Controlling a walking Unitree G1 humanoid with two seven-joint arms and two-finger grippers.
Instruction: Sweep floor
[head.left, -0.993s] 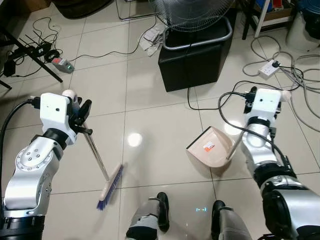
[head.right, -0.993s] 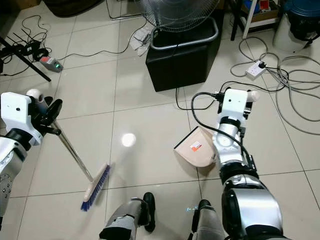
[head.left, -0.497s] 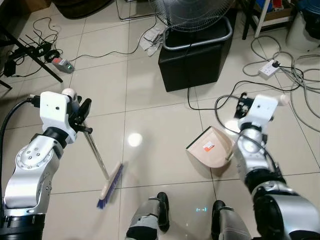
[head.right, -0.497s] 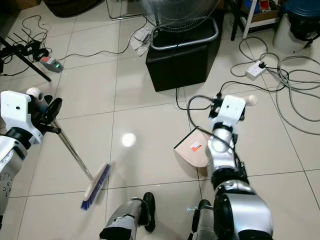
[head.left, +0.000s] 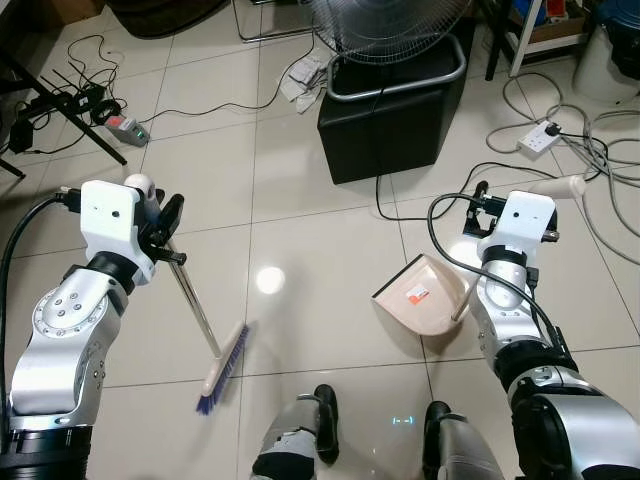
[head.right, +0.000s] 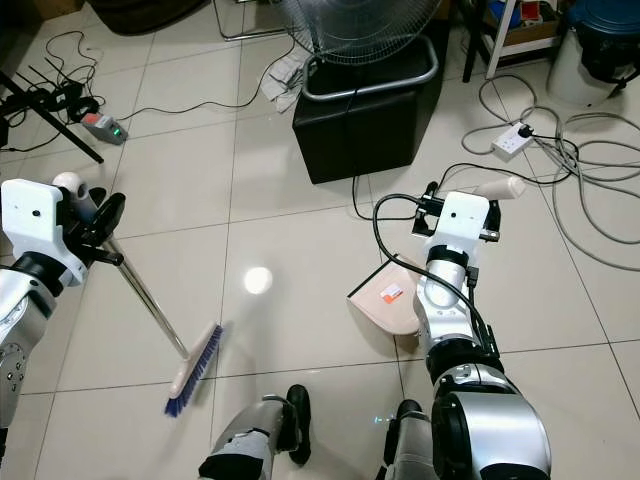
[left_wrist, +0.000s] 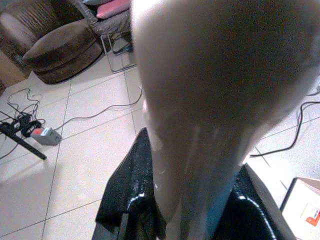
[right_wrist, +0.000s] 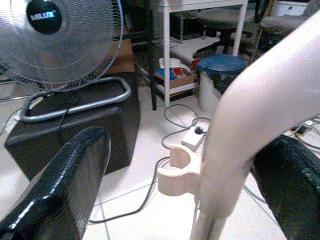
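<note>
My left gripper (head.left: 166, 228) is shut on the metal shaft of a broom, whose pale head with blue bristles (head.left: 222, 369) rests on the tile near my left foot. In the left wrist view the cream handle top (left_wrist: 210, 100) rises between the black fingers (left_wrist: 127, 195). My right gripper (right_wrist: 200, 165) is open around the cream handle (head.left: 556, 186) of a beige dustpan (head.left: 421, 299), which stands on the floor in front of my right foot. A black finger (right_wrist: 75, 175) shows on each side of that handle.
A black box (head.left: 390, 105) with a standing fan (head.left: 385, 25) on it sits straight ahead. Cables and a power strip (head.left: 540, 137) trail over the floor at the right. Another power strip (head.left: 125, 128) and cords lie at the far left. Open tile lies between broom and dustpan.
My right wrist has twisted, swinging the dustpan handle's tip out to the right; the pan stays in place. The broom and left arm have barely moved.
</note>
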